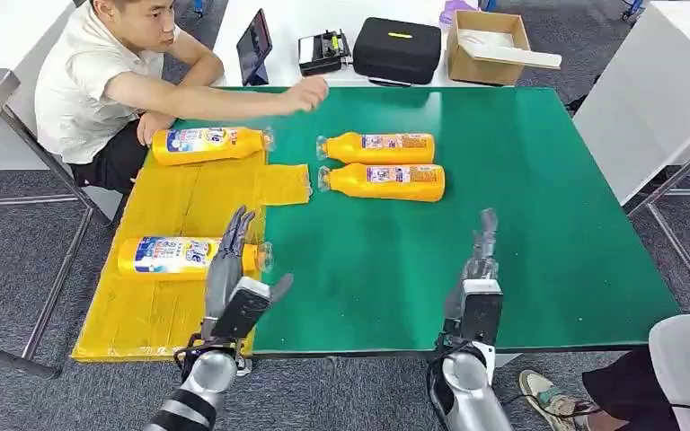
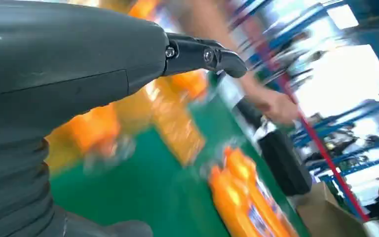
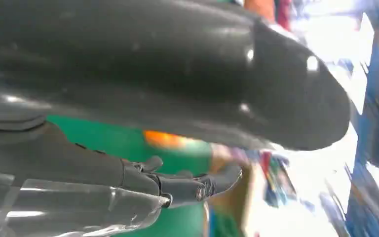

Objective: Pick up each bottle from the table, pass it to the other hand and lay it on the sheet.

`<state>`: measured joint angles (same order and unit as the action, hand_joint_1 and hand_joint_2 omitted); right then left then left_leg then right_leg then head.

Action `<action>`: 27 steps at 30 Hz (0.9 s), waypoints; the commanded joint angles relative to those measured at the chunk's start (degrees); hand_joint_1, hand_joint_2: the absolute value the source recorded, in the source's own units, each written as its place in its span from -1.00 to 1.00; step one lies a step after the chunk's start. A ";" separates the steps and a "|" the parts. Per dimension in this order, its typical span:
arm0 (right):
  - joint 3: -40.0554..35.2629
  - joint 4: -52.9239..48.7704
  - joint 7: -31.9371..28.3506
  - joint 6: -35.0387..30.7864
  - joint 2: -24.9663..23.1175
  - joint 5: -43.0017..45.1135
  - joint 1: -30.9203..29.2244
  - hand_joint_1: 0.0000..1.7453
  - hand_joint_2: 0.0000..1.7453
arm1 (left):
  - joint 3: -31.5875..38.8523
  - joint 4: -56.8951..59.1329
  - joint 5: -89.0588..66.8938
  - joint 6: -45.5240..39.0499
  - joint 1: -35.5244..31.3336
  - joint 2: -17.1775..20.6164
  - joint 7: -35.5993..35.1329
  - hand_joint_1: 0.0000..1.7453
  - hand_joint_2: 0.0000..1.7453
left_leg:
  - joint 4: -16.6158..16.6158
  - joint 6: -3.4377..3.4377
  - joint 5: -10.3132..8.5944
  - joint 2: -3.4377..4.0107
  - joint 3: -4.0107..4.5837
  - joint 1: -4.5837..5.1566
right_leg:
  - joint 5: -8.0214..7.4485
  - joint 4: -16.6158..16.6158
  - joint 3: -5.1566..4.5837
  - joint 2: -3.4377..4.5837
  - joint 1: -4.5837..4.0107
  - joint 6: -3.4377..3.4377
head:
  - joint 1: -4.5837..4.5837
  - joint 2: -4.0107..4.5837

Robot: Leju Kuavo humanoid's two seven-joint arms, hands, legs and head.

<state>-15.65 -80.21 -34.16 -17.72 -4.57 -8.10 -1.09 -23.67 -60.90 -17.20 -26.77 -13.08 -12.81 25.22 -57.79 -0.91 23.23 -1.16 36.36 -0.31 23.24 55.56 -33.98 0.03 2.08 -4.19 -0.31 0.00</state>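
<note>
The left hand (image 1: 231, 260) is seen in the head view raised over the near left part of the green worktop (image 1: 521, 224), its fingers (image 1: 236, 229) stretched out straight and slightly apart, with nothing held. Just past those fingertips, partly hidden behind them, a yellow bottle (image 1: 166, 257) is laid on its side on the yellow sheet (image 1: 157, 319), its clear cap pointing toward the green surface. The fingers do not touch this bottle. In the left wrist view the left hand's grey cover and a dark finger (image 2: 202, 54) are shown extended with nothing in them, over blurred orange shapes.

The right hand (image 1: 478, 269) is held over the near middle of the worktop, its fingers (image 1: 485, 235) straight, close together and carrying nothing. In the right wrist view the thick thumb and the darker fingers (image 3: 187, 185) are seen lying open with nothing between them.

Well beyond the left fingers, a second bottle (image 1: 207, 145) is laid on its side at the far end of the sheet. Well beyond the right fingers and to their left, two more bottles are laid side by side on the bare green surface, just beside each other: the farther bottle (image 1: 379, 147) and the nearer bottle (image 1: 384, 181), both with caps pointing toward the sheet.

At the far left corner a seated person (image 1: 90, 81) is seen, one arm stretched out with the person's hand (image 1: 305, 93) above the worktop, just beyond the farther bottle. Behind the worktop a tablet (image 1: 253, 47), a black case (image 1: 397, 50) and a cardboard box (image 1: 490, 47) are set on a white surface.
</note>
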 commanded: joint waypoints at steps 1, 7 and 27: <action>1.20 -0.72 3.48 2.64 0.66 -6.49 3.94 -1.00 -1.00 | -2.70 -6.30 16.00 1.89 7.41 0.10 -1.79 -1.00 -1.00 | -0.01 0.03 0.19 0.01 -0.30 -0.07 | 0.20 -0.05 0.36 -0.09 -0.12 0.27 | 0.00 0.00; -0.27 -5.23 7.58 -6.78 -1.21 -6.76 7.15 -1.00 -1.00 | -4.29 -7.78 26.83 0.38 10.62 0.99 -0.53 -1.00 1.00 | 0.01 0.08 0.13 0.06 -0.02 -0.03 | 0.10 -0.02 0.04 0.00 -0.06 0.17 | 0.00 0.00; -5.72 4.95 19.69 -12.18 10.90 -43.78 0.83 -1.00 1.00 | -6.30 -17.69 30.32 21.53 14.37 4.84 1.23 -1.00 1.00 | 0.04 0.07 0.19 0.13 -0.24 -0.09 | 0.12 -0.13 0.30 0.04 -0.13 0.23 | 0.00 0.00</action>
<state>-17.95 -85.70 -20.23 -26.78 -0.78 -33.59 4.54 -28.81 -78.88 13.55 -10.01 2.15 -9.00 26.93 -57.78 -0.87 23.28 -1.18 36.46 -0.32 23.28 55.55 -34.05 0.01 2.08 -4.20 -0.31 0.00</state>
